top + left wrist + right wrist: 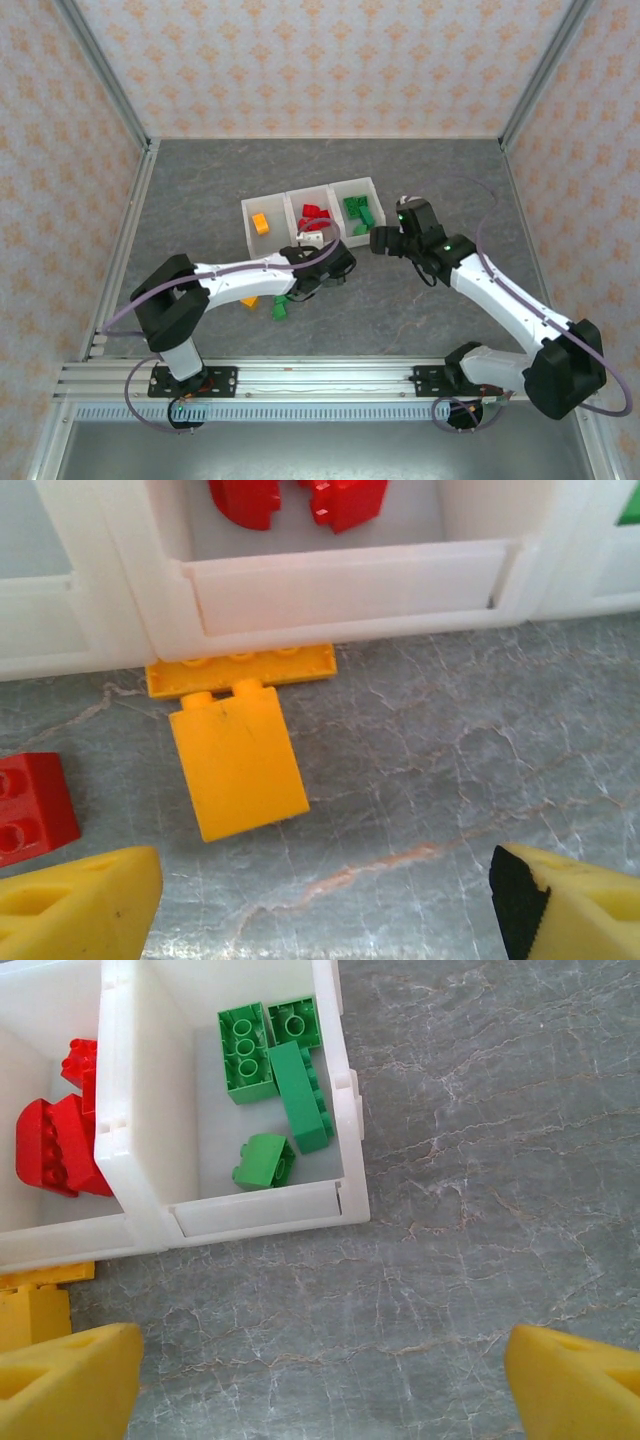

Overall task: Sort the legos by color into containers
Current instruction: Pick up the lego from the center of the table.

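Note:
Three joined white bins [247, 212] stand mid-table. The left one holds an orange brick [260, 223], the middle one red bricks [315, 215], the right one green bricks [360, 212]. My left gripper [333, 264] hangs open just in front of the middle bin. In the left wrist view an orange-yellow brick [238, 765] and a flat orange plate [240, 668] lie against the bin's front wall [340, 585], ahead of the open left gripper [325, 912]. A red brick [30, 808] lies to their left. My right gripper [320, 1392] is open and empty over bare table before the green bin [265, 1208].
A loose green brick [280, 308] and an orange one [250, 300] lie near the left arm's forearm. The right wrist view catches the orange bricks [35, 1305] at its left edge. Metal frame rails and patterned walls bound the grey table [450, 190].

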